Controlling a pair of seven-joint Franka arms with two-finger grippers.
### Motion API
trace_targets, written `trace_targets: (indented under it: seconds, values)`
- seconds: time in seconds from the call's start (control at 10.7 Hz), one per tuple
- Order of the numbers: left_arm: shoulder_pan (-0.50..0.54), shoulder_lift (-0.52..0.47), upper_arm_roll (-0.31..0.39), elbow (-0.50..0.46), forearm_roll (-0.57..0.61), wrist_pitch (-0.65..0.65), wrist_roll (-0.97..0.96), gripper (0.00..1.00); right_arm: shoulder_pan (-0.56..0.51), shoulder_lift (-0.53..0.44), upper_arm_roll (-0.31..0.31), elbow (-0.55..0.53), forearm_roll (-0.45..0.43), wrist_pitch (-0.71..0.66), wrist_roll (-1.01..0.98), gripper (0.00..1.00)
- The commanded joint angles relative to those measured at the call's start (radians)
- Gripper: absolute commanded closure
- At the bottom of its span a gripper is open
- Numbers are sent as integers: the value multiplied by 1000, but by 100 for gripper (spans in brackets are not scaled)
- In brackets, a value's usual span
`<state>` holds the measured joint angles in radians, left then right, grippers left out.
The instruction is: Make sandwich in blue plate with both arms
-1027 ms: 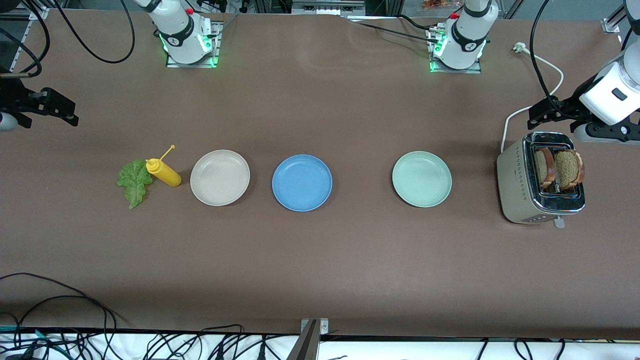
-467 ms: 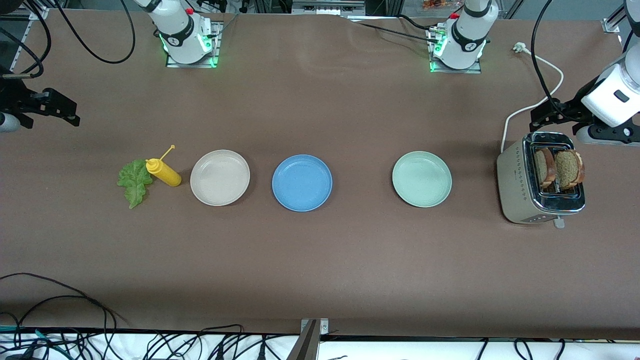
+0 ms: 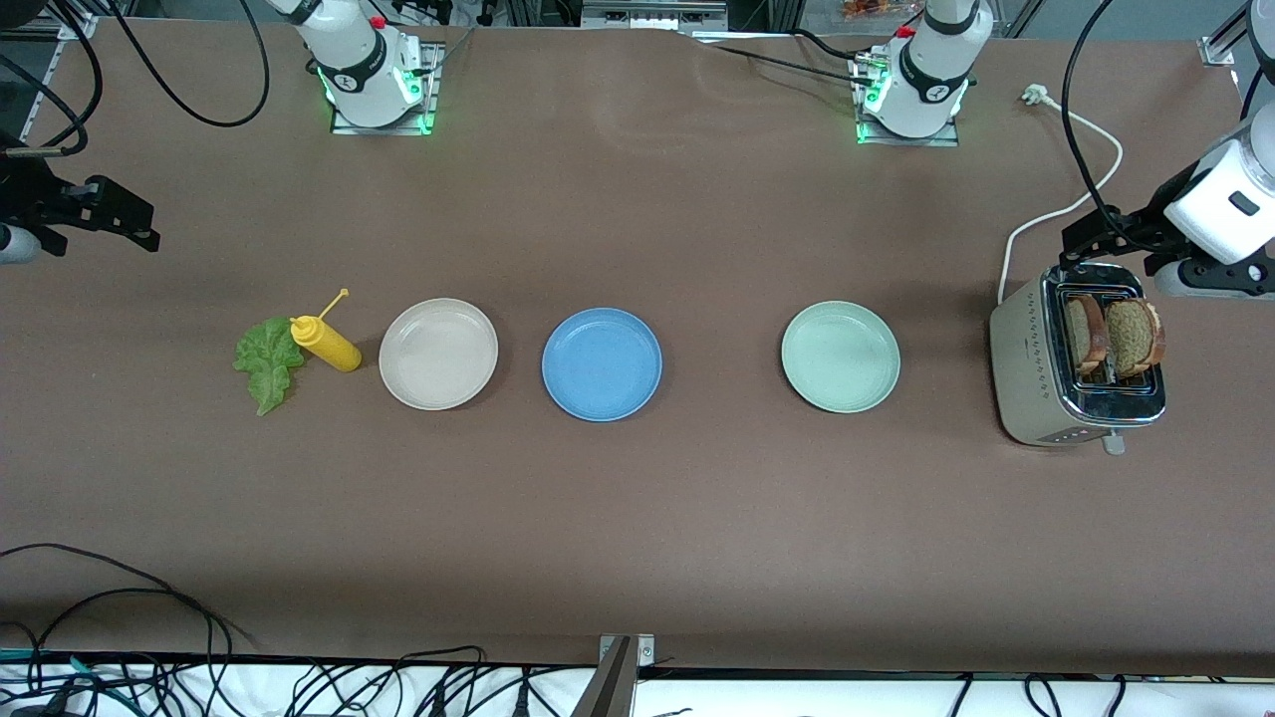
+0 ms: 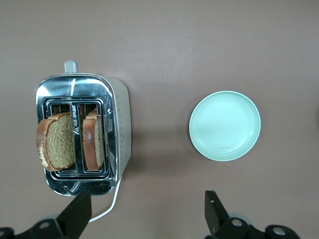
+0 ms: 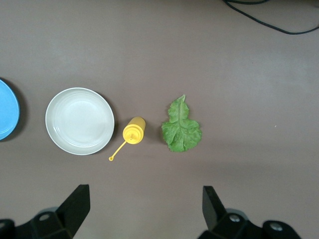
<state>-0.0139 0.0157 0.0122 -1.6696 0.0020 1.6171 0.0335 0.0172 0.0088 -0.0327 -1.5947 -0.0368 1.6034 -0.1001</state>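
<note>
Non-task items: cream-white plate (image 3: 438, 354) beside yellow squeeze bottle (image 3: 326, 343) lying tilted. Mint-green plate (image 3: 841, 357) sits toward left arm's end, near silver toaster (image 3: 1036, 373); its white cord (image 3: 1066, 204) trails across table.

A matt brown table (image 3: 637, 518) with a smooth, faintly mottled surface carries three smooth, satin-finished plates that look like plastic: a cream-white plate (image 3: 438, 354), a blue plate (image 3: 602, 363) and a pale mint-green plate (image 3: 841, 357). The toaster (image 3: 1026, 368) has brushed metal sides and a mirror-bright chrome top, and in its slots stand two toast slices (image 3: 1133, 336) with grainy brown faces and darker crusts. A crinkled, veined lettuce leaf (image 3: 265, 363) lies beside a glossy yellow plastic squeeze bottle (image 3: 326, 343).
</note>
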Motion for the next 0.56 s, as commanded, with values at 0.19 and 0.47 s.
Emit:
trace_targets:
  seconds: [0.19,0.47]
  values:
    - [29,46,-2,11,21,26,28,0,0,8,1,22,0,-13,-7,0]
    - [29,87,15,8,23,65,29,0,0,8,1,22,2,-13,-7,0]
